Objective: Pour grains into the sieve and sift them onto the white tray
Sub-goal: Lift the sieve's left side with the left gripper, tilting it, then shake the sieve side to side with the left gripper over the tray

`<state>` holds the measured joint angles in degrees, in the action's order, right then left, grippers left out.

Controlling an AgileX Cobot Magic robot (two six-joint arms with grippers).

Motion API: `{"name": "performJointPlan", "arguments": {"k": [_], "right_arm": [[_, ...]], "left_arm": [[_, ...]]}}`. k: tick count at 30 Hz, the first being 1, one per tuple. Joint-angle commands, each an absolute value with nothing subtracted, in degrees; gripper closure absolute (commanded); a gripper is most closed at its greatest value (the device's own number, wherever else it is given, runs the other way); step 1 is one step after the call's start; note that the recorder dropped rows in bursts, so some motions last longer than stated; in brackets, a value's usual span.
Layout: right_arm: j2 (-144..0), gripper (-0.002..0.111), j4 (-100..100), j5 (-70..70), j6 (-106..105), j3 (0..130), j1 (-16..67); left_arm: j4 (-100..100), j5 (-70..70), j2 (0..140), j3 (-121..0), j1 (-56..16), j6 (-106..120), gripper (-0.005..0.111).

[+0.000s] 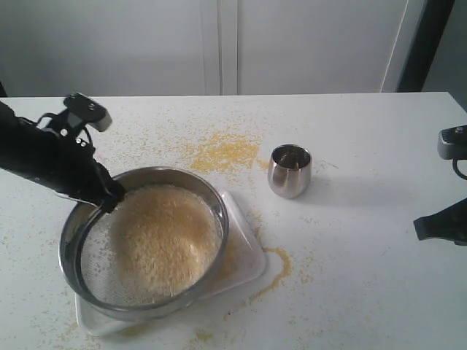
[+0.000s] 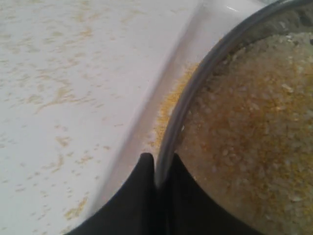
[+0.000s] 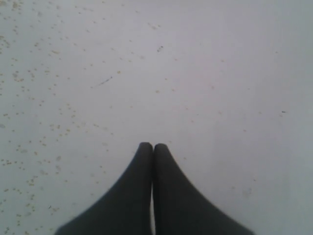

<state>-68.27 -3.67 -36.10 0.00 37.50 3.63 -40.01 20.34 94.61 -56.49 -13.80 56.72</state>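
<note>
The round steel-rimmed sieve (image 1: 214, 208) sits over the white tray (image 1: 252, 259), filled with a mound of golden and off-white grains (image 1: 164, 237). My left gripper (image 1: 113, 198) is shut on the sieve's rim at its upper left. In the left wrist view the fingers pinch the thin rim (image 2: 195, 88), with grains (image 2: 254, 122) inside and the tray (image 2: 161, 83) below, some yellow granules lying on it. My right gripper (image 3: 153, 145) is shut and empty above bare table; its arm (image 1: 445, 222) shows at the right edge.
A small shiny steel cup (image 1: 290, 170) stands upright on the table to the right of the sieve. Spilled yellow granules (image 1: 222, 152) lie behind the sieve and around the tray's right corner (image 1: 277, 266). The tabletop is white.
</note>
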Motion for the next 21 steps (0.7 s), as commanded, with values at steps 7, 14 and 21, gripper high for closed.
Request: {"name": "performJointPlan", "arguments": {"k": [7,14,21], "right_arm": [[-68.16,0.108,-3.61,-35.60,0.00,37.21,3.37],[-68.16,0.108,-3.61,-35.60,0.00,37.21,3.37],[-68.16,0.108,-3.61,-35.51,0.00,37.21,3.37]], "left_arm": [[-43.16,21.13,94.12,-56.64,-15.58,65.58,0.107],[-50.12,24.33,95.53,-56.64,-14.68,60.80,0.107],[-38.48,18.53,95.97,-56.64,-11.89,42.77,0.107]]}}
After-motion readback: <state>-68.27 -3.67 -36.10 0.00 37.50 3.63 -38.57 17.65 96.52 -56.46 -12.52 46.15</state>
